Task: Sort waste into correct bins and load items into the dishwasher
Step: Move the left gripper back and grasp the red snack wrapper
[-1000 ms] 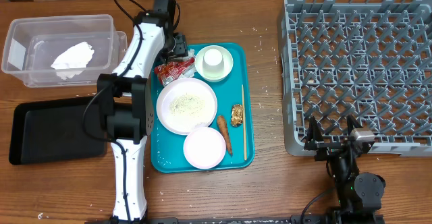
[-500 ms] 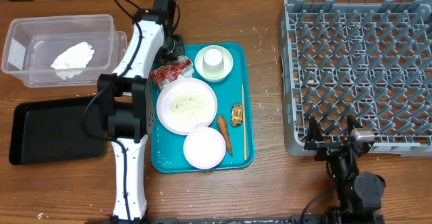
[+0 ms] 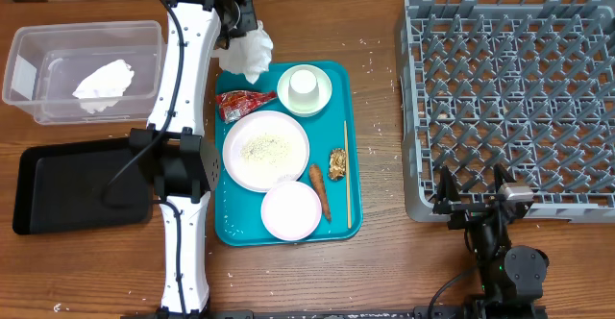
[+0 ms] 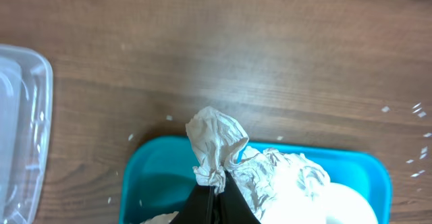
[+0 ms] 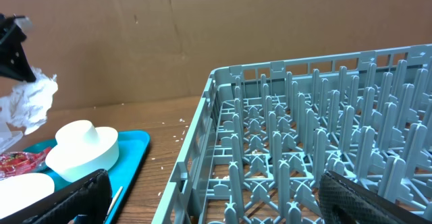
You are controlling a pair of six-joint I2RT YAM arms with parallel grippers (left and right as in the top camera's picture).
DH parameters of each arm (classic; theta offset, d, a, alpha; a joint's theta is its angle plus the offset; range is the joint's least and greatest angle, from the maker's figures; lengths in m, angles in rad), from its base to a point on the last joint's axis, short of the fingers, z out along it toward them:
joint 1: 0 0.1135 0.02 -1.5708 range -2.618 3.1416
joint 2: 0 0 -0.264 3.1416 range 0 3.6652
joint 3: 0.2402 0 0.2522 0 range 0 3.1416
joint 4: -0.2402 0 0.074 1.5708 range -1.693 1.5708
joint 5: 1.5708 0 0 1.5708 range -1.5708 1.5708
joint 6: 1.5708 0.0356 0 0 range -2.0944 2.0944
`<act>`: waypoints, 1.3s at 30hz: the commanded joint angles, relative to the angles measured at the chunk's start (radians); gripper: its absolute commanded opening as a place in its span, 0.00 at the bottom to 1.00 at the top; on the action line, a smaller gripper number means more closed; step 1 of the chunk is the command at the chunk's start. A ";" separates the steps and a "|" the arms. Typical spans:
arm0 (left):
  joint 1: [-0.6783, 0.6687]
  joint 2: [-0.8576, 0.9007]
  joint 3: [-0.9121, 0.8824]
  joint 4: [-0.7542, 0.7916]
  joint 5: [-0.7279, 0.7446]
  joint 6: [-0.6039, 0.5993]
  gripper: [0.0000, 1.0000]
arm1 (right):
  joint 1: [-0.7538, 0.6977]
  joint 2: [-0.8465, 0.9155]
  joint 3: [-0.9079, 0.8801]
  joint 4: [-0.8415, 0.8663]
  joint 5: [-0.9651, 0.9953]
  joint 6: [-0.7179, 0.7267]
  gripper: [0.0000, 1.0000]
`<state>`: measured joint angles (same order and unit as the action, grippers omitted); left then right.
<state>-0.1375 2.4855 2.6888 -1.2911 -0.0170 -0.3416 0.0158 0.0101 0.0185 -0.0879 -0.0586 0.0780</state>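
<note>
My left gripper is shut on a crumpled white napkin, which hangs above the back left corner of the teal tray. In the left wrist view the napkin bunches out from my closed fingertips. The red-and-white wrapper lies on the tray beside a plate with rice. A cup in a bowl, a small plate, a carrot stick and a brown bit also sit there. My right gripper stands open at the grey rack's front edge.
The clear tub at the back left holds another white napkin. The black tray lies in front of it. A thin wooden stick lies along the teal tray's right side. Rice grains dot the table.
My left gripper shut on the napkin next to the wrapper and lifted it up and toward the back. The wrapper stayed on the tray. The right arm has not moved.
</note>
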 commanded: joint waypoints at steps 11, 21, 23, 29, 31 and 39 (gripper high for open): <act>0.185 -0.002 0.266 -0.023 -0.348 -0.040 0.04 | 0.006 -0.007 -0.010 0.007 0.013 0.000 1.00; 0.336 -0.001 0.186 -0.053 -0.315 -0.040 0.87 | 0.006 -0.007 -0.010 0.007 0.013 0.000 1.00; 0.352 -0.001 0.181 -0.082 -0.245 -0.040 1.00 | 0.006 -0.007 -0.010 0.007 0.013 0.000 1.00; 0.352 -0.001 0.180 -0.156 0.120 0.056 1.00 | 0.006 -0.007 -0.010 0.007 0.013 0.000 1.00; 0.338 -0.001 0.180 -0.174 0.237 0.106 1.00 | 0.006 -0.007 -0.010 0.007 0.013 0.000 1.00; 0.206 0.000 0.125 -0.308 0.229 0.212 0.99 | 0.006 -0.007 -0.010 0.007 0.013 0.000 1.00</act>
<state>0.1352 2.4859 2.8544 -1.5730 0.2131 -0.1978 0.0154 0.0101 0.0185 -0.0879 -0.0586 0.0780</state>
